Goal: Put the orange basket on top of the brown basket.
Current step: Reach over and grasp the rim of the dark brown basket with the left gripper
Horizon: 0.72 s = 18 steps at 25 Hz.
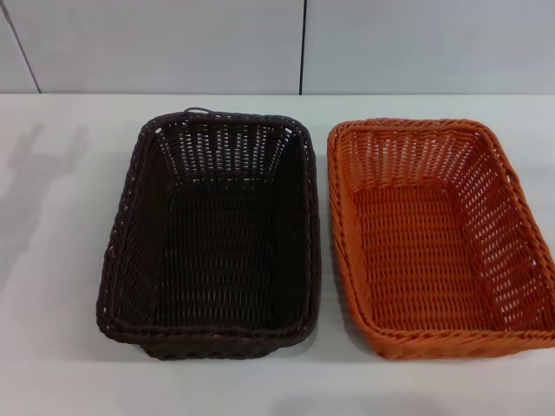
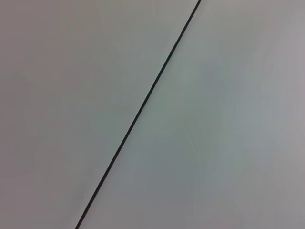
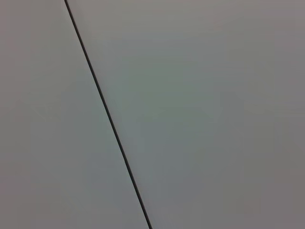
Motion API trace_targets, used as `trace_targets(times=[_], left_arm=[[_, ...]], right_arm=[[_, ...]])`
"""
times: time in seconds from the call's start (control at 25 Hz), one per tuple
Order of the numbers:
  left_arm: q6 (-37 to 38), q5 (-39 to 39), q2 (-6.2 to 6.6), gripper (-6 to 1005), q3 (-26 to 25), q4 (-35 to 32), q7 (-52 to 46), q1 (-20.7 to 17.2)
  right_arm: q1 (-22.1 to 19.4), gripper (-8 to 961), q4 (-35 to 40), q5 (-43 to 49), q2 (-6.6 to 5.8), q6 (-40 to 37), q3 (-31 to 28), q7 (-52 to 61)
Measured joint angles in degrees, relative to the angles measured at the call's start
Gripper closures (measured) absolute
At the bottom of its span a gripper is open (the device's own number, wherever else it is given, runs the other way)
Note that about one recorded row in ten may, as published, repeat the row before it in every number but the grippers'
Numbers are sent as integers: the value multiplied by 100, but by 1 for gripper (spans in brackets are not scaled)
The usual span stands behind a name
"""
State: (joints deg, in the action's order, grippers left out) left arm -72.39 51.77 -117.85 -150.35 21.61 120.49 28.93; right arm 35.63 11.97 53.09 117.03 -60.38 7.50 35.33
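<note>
Two baskets on the white worktop (image 1: 61,347), side by side, both upright — brown basket (image 1: 212,334) left, orange basket (image 1: 434,334) right, rims just beside each other. Nothing visible inside either. Pale panelled wall (image 1: 156,43) behind, dark seam in both wrist views. No pincer in view — state can't tell.

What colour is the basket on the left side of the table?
Very dark brown, almost black: the brown basket. Only the head view shows it.

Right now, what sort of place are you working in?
Likely a lab or test bench: a plain white table against pale wall panels, with only the brown basket and orange basket on it.
</note>
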Motion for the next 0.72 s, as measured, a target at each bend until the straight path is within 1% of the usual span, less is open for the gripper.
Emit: trace_targets(times=[0.48,0.56,0.68,0.72], left_arm=[[77,0,1,155,63,39,25,9],[212,1,8,158,75,74,-72,36],[665,3,19,162,172,272,-446,79],[923,7,43,163,366,450,-633,101]], right_arm=[[5,273,-11,0,27,0,-4,0],[6,272,-11,0,28,0,-4,0],[6,272,-11,0,29,0,-4,0],[6,272,-11,0,31,-1,-4,0]])
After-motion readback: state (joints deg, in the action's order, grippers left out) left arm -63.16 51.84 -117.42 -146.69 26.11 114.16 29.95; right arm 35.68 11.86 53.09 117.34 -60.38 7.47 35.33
